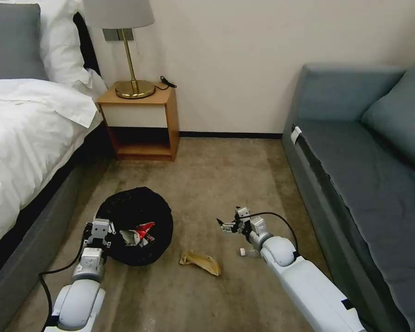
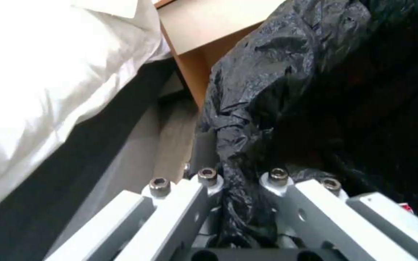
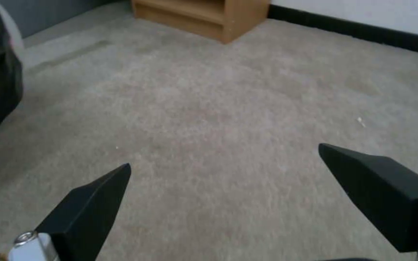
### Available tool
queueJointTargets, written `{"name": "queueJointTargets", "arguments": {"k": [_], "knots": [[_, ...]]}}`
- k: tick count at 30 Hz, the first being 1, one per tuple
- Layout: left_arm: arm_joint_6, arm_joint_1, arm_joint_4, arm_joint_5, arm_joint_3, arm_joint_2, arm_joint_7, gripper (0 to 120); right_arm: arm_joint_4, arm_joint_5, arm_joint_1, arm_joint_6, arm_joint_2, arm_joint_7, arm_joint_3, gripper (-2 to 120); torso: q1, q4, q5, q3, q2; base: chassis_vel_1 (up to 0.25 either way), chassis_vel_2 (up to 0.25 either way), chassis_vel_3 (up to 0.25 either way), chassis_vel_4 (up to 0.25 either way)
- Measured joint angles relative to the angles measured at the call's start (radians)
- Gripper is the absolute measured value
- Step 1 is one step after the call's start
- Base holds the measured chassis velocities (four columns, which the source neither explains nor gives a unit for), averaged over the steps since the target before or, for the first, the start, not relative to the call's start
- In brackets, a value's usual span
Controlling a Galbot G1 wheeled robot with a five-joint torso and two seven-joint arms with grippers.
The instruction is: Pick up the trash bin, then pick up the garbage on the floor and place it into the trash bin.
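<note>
Head view puts the round low trash bin with its crinkled black plastic liner (image 1: 136,226) at lower left of the frame, the left gripper (image 1: 98,236) at its rim; from the left wrist, its jaws are clamped on a fold of liner (image 2: 238,145). A red-and-white crumpled packet (image 1: 140,232) already lies inside. Left on the beige carpet (image 1: 207,175): a crumpled brown paper bag (image 1: 200,262) at lower centre and a small clear bottle (image 1: 248,251) beside the right arm. The right gripper (image 1: 223,226) hovers with jaws apart and empty. My judgement: roughly halfway.
</note>
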Motion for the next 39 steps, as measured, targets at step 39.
{"name": "queueJointTargets", "arguments": {"k": [39], "knots": [[-0.024, 0.013, 0.058, 0.000, -0.006, 0.002, 0.007, 2, -0.185, -0.268, 0.059, -0.139, 0.039, -0.231, -0.348, 100, 0.000, 0.0000, -0.0001, 0.000, 0.000, -0.005, 0.007, 0.004, -0.005]]}}
